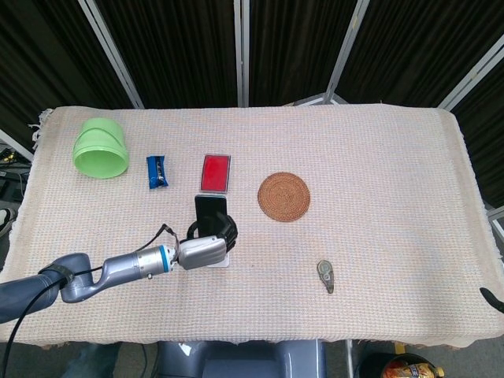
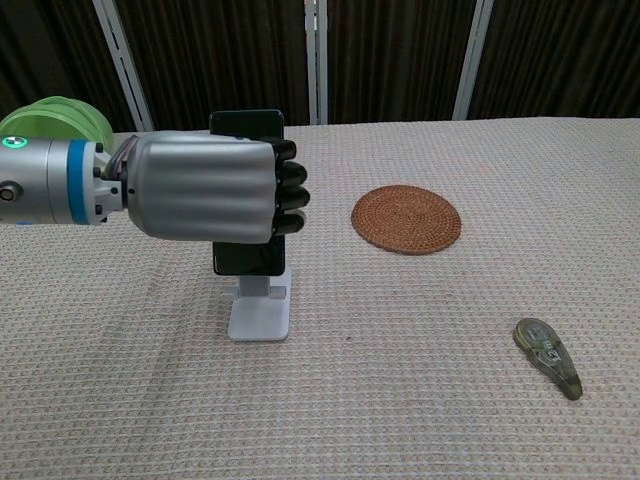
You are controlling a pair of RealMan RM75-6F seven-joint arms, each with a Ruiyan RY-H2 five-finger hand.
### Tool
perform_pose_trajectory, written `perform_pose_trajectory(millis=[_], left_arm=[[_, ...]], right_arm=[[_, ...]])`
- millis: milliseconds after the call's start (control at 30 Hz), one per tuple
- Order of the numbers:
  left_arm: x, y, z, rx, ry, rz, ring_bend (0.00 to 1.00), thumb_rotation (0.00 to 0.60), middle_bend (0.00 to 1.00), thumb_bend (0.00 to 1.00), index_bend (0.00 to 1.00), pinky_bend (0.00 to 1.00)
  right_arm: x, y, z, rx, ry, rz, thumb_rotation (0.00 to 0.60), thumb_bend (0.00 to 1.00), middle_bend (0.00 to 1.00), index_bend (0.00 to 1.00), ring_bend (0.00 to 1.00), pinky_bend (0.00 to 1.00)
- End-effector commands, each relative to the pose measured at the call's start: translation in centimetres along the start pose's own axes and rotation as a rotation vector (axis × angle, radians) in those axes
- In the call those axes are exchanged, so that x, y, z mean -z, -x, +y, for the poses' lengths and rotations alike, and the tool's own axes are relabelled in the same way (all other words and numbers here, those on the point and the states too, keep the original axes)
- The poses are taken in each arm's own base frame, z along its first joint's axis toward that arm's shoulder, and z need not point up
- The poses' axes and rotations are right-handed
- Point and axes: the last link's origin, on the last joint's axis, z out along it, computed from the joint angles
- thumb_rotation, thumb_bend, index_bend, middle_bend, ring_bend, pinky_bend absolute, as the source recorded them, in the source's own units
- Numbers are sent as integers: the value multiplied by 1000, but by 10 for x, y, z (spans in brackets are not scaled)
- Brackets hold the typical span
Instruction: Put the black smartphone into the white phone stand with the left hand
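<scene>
My left hand (image 2: 215,188) grips the black smartphone (image 2: 247,126), holding it upright directly over the white phone stand (image 2: 260,314). The phone's lower edge sits just above the stand's lip, covering its back plate. In the head view the same left hand (image 1: 206,247) hides most of the stand (image 1: 221,261), and the phone (image 1: 209,209) shows above the fingers. Whether the phone touches the stand is not visible. Only a dark tip of my right hand (image 1: 492,298) shows at the right edge of the head view.
A red card (image 1: 215,172), a blue packet (image 1: 157,171) and a green bowl (image 1: 101,147) lie behind the stand. A round woven coaster (image 2: 406,218) sits to the right, and a small correction-tape dispenser (image 2: 548,356) lies near the front right.
</scene>
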Motion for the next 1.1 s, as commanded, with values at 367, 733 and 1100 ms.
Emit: perform_pose_trajectory(millis=[367,733,1100], left_arm=[[-4,0,12,-18,-5,0,433,600,333,42,504,416],[-9,-5,20,-10,-5,1,399,600,299,41,480,379],[-7,-5,24,-1,11,-18,75,600,0,4,139,220]], right_arm=[[1,-1,0,-5,1,2,600,0,0,0,0,0],[2,-3,1,-13,0,4,600,0,0,0,0,0],[2,-4,2,-17,0,3,600,0,0,0,0,0]])
